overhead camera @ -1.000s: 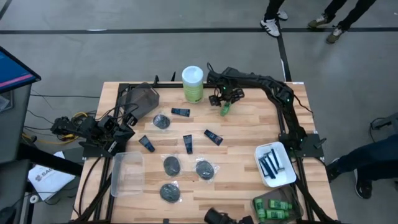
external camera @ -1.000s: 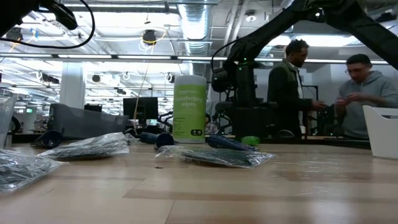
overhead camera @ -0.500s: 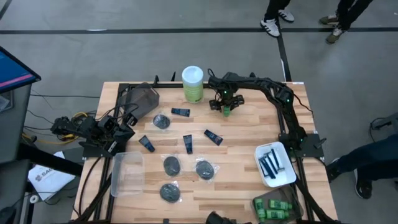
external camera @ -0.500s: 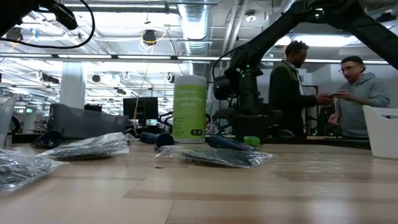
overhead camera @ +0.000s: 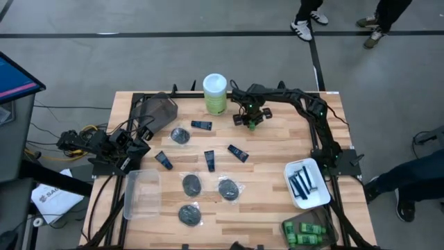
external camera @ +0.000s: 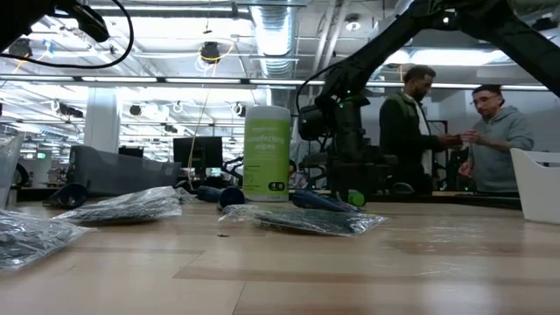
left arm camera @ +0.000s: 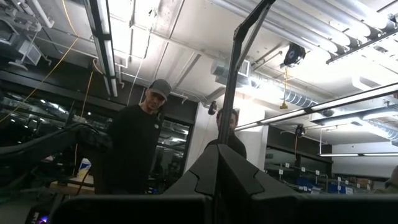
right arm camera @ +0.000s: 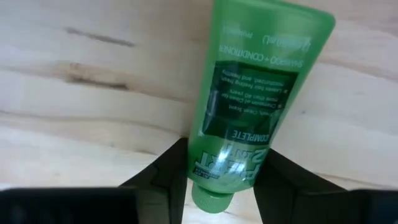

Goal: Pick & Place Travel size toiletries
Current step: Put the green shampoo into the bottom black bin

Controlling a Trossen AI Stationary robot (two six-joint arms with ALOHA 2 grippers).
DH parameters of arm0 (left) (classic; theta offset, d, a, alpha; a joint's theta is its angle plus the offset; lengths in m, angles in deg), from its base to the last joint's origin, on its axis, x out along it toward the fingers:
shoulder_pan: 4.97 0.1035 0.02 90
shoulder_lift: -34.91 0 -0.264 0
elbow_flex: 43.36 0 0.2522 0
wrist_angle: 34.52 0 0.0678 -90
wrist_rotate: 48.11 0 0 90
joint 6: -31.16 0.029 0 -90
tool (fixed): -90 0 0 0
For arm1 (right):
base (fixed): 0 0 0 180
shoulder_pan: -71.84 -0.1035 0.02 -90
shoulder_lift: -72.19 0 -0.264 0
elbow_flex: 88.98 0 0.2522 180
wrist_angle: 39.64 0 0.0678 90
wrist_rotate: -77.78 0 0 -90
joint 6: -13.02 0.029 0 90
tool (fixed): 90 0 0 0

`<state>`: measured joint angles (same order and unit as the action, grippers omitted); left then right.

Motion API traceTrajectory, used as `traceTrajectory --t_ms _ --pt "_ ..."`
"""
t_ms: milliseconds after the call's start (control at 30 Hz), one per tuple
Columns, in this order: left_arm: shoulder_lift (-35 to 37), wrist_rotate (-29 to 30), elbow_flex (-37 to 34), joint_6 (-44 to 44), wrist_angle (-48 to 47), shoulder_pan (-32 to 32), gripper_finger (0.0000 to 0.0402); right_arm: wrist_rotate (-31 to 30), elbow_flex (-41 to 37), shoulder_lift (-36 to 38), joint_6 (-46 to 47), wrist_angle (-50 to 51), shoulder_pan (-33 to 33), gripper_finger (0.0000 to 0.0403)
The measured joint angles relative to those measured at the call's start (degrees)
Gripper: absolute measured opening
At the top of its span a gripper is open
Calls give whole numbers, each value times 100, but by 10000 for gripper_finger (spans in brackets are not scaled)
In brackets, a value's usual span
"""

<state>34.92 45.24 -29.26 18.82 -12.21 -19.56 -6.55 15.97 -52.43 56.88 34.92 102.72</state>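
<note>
At the near right corner sits a bin of green bottles (overhead camera: 303,232), with the white razor tray (overhead camera: 318,182) just behind it. Mid-table: black discs (overhead camera: 191,185) and navy tubes (overhead camera: 236,153). Far side, the right gripper (overhead camera: 252,122) straddles a green bottle (right arm camera: 252,93) lying on the wood, fingers (right arm camera: 171,169) touching its sides. Left gripper (overhead camera: 135,147) is clenched shut, parked left.

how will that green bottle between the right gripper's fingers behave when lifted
The green bottle looks like soft translucent plastic, so it will probably give under the right gripper. Its glossy skin may slip. The fingers sit near the cap end, so the long body may droop.
</note>
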Motion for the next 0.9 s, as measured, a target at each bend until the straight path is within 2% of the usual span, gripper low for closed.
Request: traceTrajectory --t_ms 200,333,467,667,900 --pt "1 0 0 0 0 0 3 48 324 357 -247 505 -189 131" --pt "0 0 0 0 -1 -2 3 21 383 993 -100 658 -435 131" --pt "1 0 0 0 0 -2 3 -139 406 1887 386 943 -1050 131" --pt "1 0 0 0 0 -1 3 -992 407 2779 1980 1631 -2631 131" --pt "1 1 0 0 0 -1 3 -1321 368 2848 4969 2600 -4954 131"
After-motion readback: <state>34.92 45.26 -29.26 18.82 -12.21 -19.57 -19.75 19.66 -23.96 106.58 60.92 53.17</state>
